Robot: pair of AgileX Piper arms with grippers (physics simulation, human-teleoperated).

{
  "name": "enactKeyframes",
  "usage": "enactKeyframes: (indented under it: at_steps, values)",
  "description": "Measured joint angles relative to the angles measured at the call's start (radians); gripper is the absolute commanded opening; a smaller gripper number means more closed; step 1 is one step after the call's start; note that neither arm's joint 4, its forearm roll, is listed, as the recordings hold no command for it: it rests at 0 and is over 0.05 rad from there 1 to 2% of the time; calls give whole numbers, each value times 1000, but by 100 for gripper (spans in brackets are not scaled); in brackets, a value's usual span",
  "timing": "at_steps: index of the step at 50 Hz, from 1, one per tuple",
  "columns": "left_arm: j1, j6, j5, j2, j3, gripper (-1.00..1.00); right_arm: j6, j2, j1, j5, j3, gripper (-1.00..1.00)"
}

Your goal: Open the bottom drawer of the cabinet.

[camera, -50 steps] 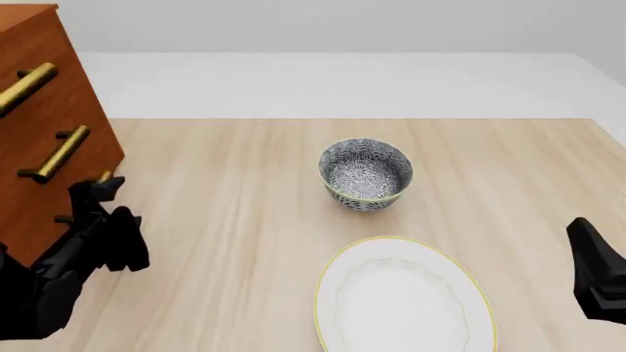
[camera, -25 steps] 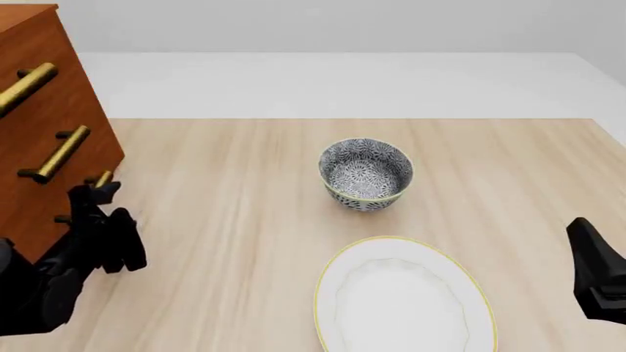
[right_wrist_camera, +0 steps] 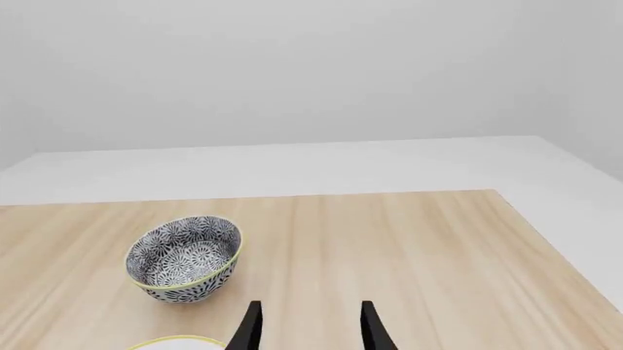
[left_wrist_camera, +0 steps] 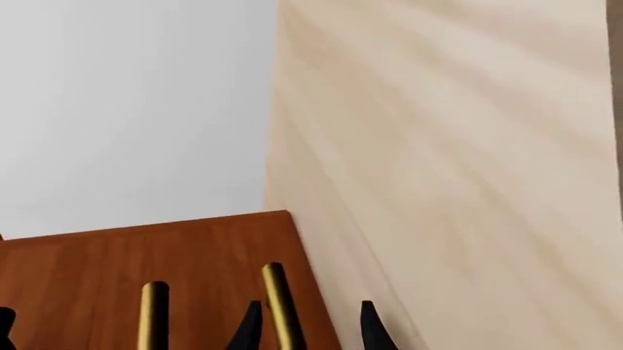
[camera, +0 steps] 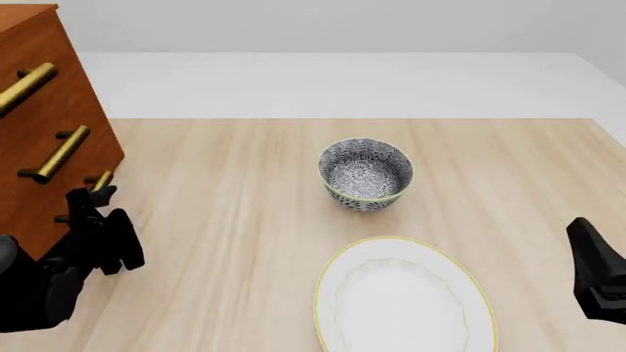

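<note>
The reddish-brown cabinet stands at the table's far left, its brass bar handles facing right. The bottom drawer is its lowest front, and only the tip of that drawer's handle shows above my left gripper. In the left wrist view the same handle runs between the spread fingers of my left gripper, close to one finger; the gripper is open. My right gripper hangs at the right edge, far from the cabinet. It is open, with nothing between its fingers.
A patterned blue-and-white bowl sits at the table's middle. A white plate with a yellow rim lies nearer the front edge. The middle drawer's handle runs parallel beside the bottom one.
My left gripper has crept a little to the left, closer against the cabinet's lower front. The right arm, bowl and plate have not moved.
</note>
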Motion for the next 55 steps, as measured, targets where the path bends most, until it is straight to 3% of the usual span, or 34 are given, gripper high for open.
enactKeyframes:
  at_steps: [15, 55]
  values:
    - [17, -15, -2, 20, -14, 100, 0, 0, 0, 0, 0, 100]
    - [62, -157, -2, 23, -16, 100, 0, 0, 0, 0, 0, 100]
